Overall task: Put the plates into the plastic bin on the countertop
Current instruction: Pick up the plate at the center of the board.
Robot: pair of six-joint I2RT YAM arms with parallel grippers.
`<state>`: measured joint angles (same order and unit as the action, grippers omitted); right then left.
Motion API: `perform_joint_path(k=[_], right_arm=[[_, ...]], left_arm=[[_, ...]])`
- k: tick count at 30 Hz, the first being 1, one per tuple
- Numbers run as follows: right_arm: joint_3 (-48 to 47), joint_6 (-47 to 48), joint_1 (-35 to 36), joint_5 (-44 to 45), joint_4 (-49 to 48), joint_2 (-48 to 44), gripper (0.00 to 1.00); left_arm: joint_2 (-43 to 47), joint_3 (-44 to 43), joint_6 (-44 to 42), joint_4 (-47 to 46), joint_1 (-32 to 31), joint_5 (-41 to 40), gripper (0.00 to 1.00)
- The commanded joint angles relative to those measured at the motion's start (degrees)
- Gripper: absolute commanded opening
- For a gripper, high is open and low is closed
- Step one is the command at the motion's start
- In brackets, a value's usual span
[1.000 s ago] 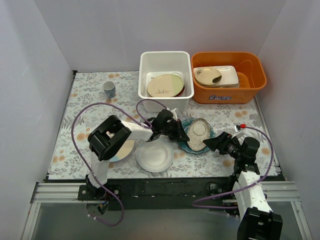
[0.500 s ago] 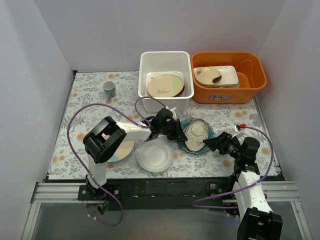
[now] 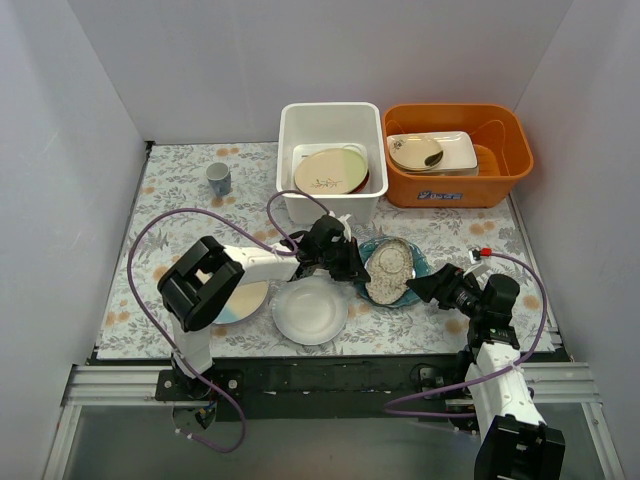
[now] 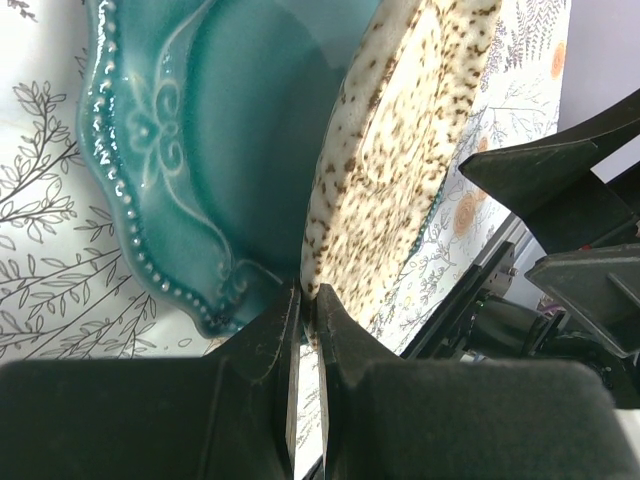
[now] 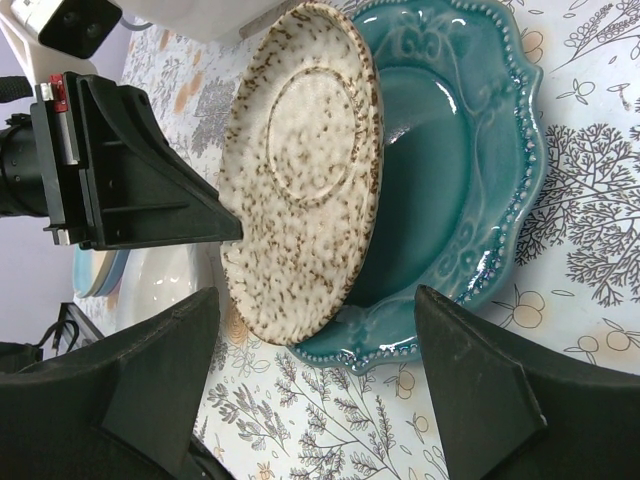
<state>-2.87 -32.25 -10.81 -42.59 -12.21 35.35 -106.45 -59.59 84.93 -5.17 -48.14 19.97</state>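
My left gripper (image 3: 352, 270) is shut on the rim of a cream speckled plate (image 3: 387, 270) and tilts it up off the teal plate (image 3: 416, 268) beneath it. In the left wrist view the fingers pinch the cream plate's edge (image 4: 390, 170) beside the teal plate (image 4: 210, 150). My right gripper (image 3: 418, 288) is open and empty, just right of both plates, which show in its view as the cream plate (image 5: 300, 170) and the teal plate (image 5: 450, 170). A white plate (image 3: 310, 310) and a blue plate (image 3: 245, 300) lie on the countertop (image 3: 170, 215). The white plastic bin (image 3: 331, 122) holds a cream-and-green sprig plate (image 3: 328, 171).
An orange tub (image 3: 500, 130) right of the bin holds a rectangular white dish (image 3: 455, 152) with a beige bowl (image 3: 414, 151). A small mug (image 3: 219, 178) stands at the back left. Purple cables loop over the left and right sides.
My left gripper has tilted the cream plate steeper, raising its left edge off the teal plate. The right arm has not moved.
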Motion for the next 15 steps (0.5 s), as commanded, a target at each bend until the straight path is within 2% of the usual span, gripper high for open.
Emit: perform_joint_path(k=[1, 11, 15], right_arm=[[0.06, 1.31, 0.09, -0.39, -2.29, 0.07, 0.86], [-0.20, 2.10, 0.09, -0.04, -1.50, 0.24, 0.89], [-0.03, 2.37, 0.09, 0.49, -1.15, 0.16, 0.93]], left_arm=[[5.38, -1.40, -1.69, 0.07, -0.29, -0.98, 0.00], [7.49, -2.10, -2.22, 1.65, -0.20, -1.86, 0.00], [8.19, -2.63, -2.57, 2.62, -0.03, -2.30, 0.00]])
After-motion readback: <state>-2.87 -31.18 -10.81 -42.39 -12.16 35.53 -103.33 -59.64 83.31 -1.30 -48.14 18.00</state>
